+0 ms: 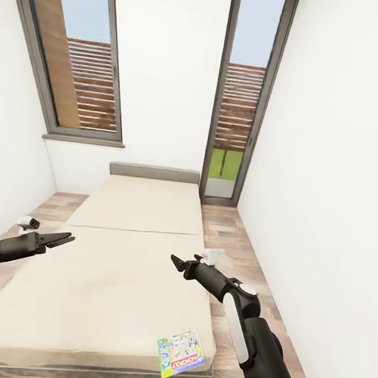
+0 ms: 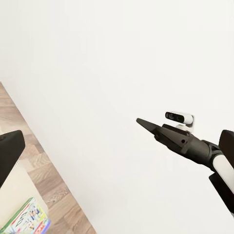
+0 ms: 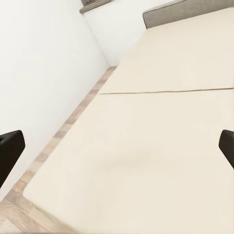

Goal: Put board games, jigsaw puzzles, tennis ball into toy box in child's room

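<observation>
We read "Monopoly" on the green-white flat game box (image 1: 181,353) at the beige bed's (image 1: 111,274) corner; both our black grippers, left (image 1: 65,238) and right (image 1: 175,263), hover apart.

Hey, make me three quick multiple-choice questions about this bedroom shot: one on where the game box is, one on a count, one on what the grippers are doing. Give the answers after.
1. Where does the game box lie on the bed?
A. against the headboard
B. at the near corner on the robot's right
C. in the middle

2. How many game boxes show on the bed?
A. one
B. two
C. three

3. What state are the left gripper and right gripper in?
A. both shut on a box
B. one holds a ball
C. both held above the bed, holding nothing

Answers:
1. B, the head view shows it at the mattress's near right corner.
2. A, a single green-white box lies there and the rest of the mattress is bare.
3. C, both hang over the mattress with nothing between the fingers.
</observation>
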Motion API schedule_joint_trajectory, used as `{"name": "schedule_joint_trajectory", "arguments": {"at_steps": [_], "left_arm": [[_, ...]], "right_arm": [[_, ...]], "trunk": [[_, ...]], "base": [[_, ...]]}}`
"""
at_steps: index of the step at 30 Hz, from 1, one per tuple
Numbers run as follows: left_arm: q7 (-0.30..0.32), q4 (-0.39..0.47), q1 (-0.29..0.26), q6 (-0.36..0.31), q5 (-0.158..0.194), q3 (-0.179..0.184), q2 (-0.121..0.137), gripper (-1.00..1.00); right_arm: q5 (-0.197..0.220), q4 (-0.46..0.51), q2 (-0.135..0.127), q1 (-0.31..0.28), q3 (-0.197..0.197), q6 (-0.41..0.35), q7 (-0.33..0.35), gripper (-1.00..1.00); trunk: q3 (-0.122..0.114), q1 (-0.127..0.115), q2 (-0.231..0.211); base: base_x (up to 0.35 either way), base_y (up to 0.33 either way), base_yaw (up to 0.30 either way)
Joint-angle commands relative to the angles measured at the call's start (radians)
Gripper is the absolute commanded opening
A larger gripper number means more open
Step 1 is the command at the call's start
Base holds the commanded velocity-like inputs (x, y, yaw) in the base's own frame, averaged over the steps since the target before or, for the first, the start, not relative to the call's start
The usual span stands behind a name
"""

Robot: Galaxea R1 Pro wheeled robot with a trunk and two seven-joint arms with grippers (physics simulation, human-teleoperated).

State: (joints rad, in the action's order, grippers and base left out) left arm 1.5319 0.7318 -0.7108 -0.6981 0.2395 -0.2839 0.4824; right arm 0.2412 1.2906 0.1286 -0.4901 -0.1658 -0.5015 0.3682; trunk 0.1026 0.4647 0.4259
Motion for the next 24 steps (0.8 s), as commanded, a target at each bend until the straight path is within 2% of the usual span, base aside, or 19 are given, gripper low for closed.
{"name": "schedule_joint_trajectory", "arguments": {"at_steps": [1,9,18,24], "left_arm": [[0.004,0.0,-0.001,-0.011,0.0,0.0,0.001,1.0],[0.004,0.0,-0.001,-0.012,-0.001,0.0,0.004,1.0],[0.004,0.0,-0.001,-0.012,0.0,0.0,0.004,1.0],[0.004,0.0,-0.001,-0.012,0.0,0.0,0.004,1.0]], "right_arm": [[0.006,0.001,0.0,-0.001,0.001,-0.007,0.0,1.0],[0.008,0.001,0.0,-0.001,0.0,-0.006,0.0,1.0],[0.01,0.0,0.0,-0.001,0.0,-0.005,0.0,1.0],[0.014,0.0,0.0,-0.001,0.001,-0.004,0.0,1.0]], "trunk": [[0.002,0.001,0.002],[-0.002,0.001,0.002],[-0.003,0.001,0.002],[-0.003,0.001,0.002]], "base": [[0.0,0.0,0.242],[0.0,0.105,0.212],[0.0,0.038,0.027],[0.0,0.157,0.002]]}}
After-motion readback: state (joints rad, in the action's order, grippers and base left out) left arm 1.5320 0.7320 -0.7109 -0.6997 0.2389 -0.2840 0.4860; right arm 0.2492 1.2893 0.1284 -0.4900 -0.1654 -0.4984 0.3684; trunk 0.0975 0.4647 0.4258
